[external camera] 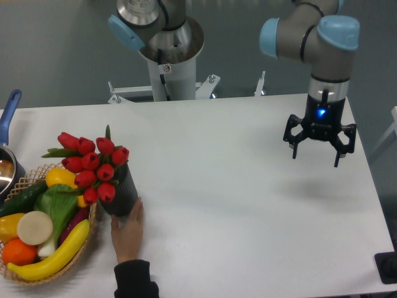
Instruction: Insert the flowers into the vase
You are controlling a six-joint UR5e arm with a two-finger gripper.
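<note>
Nearest the camera, a person's hand (pixel 128 231) reaching in from the bottom edge, fingers touching the foot of the vase (pixel 122 194) and appearing to be steadying it. Just beside it on the left, a wicker basket (pixel 25 181) brimming with fruit and vegetables, the basket rim touching or nearly touching the vase.

Standing in the vase already, the flowers (pixel 93 165), red buds leaning left over the basket, with the stems hidden inside. Probably handling light and soft: stems bending easily, buds crushing under pressure, so best pinched low on the bundled stems rather than at the heads. Vase looking rigid, ribbed and easy to tip with the top-heavy bunch.

Further back and well apart on the right, the gripper (pixel 319 146) hanging above the table (pixel 236 205), pointing down at a tilt, fingers spread and grasping nothing.
</note>
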